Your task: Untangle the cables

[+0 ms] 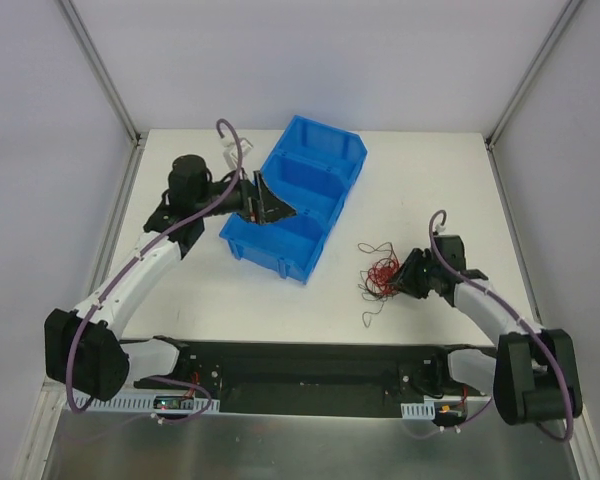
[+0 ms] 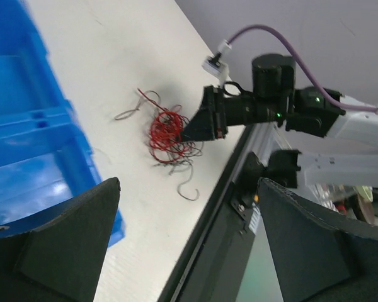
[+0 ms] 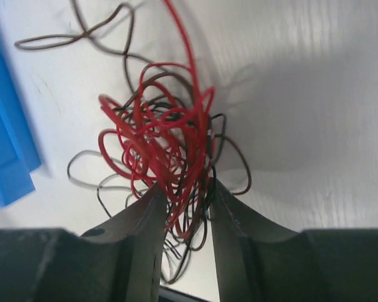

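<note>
One loose black strand (image 1: 370, 318) curls out of the heap on the side nearest the arm bases. Just beyond it the cables (image 1: 382, 272) lie bunched on the table (image 1: 430, 180), red and black loops knotted together. They sit to the right of the blue bin (image 1: 298, 200) and apart from it. The right gripper (image 1: 408, 276) sits at the heap's edge farthest from the bin. Its wrist view shows the fingers (image 3: 138, 239) standing close, with a bundle of red and black strands filling the narrow gap, so it reads as pinched onto the cables. Farthest back, the left gripper (image 1: 270, 203) hangs over the bin, its own fingers (image 2: 57, 239) spread wide with nothing between them.

By the look of it, this is the first pull: no wire lies separated yet. The next move probably calls for the right arm to draw its pinched strands away from the bin. The left arm would need to cross from the bin and pin another part of the heap. Otherwise the whole tangle may simply travel along.
</note>
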